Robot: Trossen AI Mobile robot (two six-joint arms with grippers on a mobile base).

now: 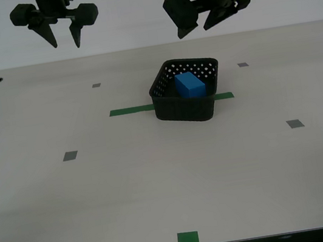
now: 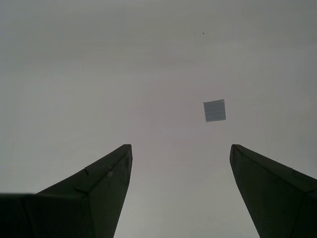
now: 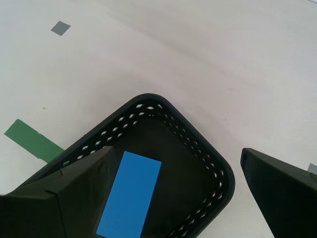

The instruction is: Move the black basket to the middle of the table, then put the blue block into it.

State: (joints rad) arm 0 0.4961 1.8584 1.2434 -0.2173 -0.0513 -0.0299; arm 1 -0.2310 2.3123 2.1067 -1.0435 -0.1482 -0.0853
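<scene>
Your first gripper (image 3: 176, 191) hangs with its fingers (image 3: 74, 193) spread wide and nothing between them; in the first wrist view the black basket (image 3: 198, 148) lies directly below, seen through the gap. In the exterior view this gripper (image 1: 198, 22) is the one on the exterior view's right, raised well above the basket (image 1: 187, 107) and touching nothing.

Your second gripper (image 2: 181, 163) is likewise released, fingers (image 2: 99, 188) parted over bare table (image 2: 99, 74), with one small grey square (image 2: 214, 110) beyond the tips. In the exterior view it (image 1: 65, 39) hangs high on the exterior view's left, well apart from the basket.

The blue block (image 1: 189, 84) lies inside the basket, resting on its floor; the first wrist view shows its flat top face (image 3: 131, 193) clear of the perforated walls. The basket stands on the table (image 1: 158, 177) near its middle, set across the green tape strip (image 1: 130, 110), whose ends show on either side. A green square (image 1: 188, 240) marks the near edge.
</scene>
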